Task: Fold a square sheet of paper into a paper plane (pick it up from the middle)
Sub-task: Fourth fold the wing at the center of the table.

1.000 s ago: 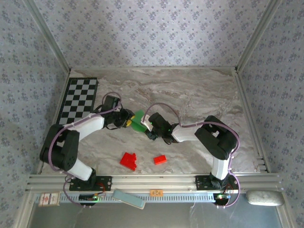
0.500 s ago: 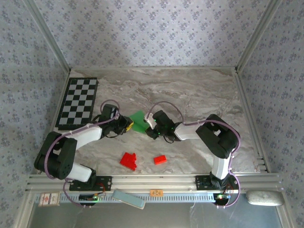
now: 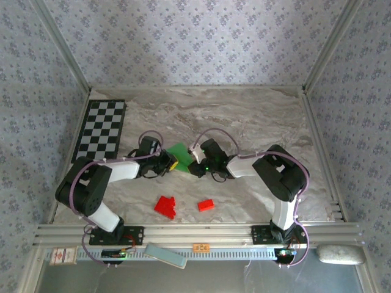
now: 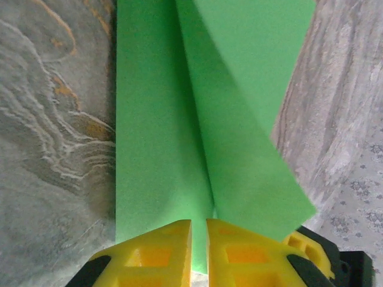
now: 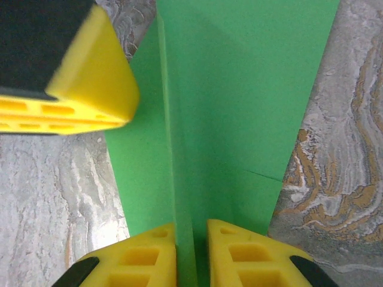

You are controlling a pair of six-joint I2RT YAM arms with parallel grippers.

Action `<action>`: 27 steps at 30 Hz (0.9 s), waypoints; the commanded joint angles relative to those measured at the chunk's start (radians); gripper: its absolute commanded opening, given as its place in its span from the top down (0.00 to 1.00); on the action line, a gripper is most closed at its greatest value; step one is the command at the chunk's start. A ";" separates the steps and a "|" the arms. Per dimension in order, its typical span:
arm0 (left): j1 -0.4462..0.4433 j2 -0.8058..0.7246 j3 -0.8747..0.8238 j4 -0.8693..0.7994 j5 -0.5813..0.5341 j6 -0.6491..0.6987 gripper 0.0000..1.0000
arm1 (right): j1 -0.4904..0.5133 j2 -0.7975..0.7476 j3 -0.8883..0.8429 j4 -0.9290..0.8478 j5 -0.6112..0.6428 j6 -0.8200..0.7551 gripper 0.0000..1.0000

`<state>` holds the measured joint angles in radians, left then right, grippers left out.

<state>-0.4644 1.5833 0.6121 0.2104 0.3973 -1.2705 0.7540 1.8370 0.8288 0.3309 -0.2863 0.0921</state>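
The square sheet of paper [image 3: 179,154], bright green and creased, sits mid-table between my two grippers. In the left wrist view the paper [image 4: 155,119] shows a centre crease and an angled flap, and my left gripper [image 4: 199,222] is shut on its near edge, with green in the thin slit between the yellow fingers. In the right wrist view a raised fold of the paper [image 5: 239,89] runs between the fingers of my right gripper [image 5: 191,226], which is shut on it. The left gripper's yellow fingertip [image 5: 90,84] sits at the opposite edge. From above, the left gripper [image 3: 170,163] and right gripper [image 3: 194,165] face each other across the sheet.
Two small red blocks [image 3: 165,206] [image 3: 206,205] lie near the front of the marble table [image 3: 256,116]. A black-and-white checkered board [image 3: 101,130] lies at the back left. Patterned walls close in the sides and back.
My left gripper has come in lower against the paper's left edge and its jaws have closed. The paper now lies flatter between the two grippers. The right gripper has hardly moved.
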 commanded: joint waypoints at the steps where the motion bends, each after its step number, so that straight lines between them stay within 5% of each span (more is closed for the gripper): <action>1: -0.004 0.027 0.020 0.024 0.018 -0.007 0.87 | -0.009 0.025 -0.005 -0.004 -0.046 0.031 0.81; 27: -0.006 0.086 0.090 -0.042 0.037 0.041 0.79 | -0.029 0.045 0.039 -0.068 -0.082 0.039 0.80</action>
<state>-0.4660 1.6463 0.6785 0.2012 0.4217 -1.2537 0.7277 1.8599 0.8539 0.3199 -0.3645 0.1246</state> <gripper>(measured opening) 0.210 0.201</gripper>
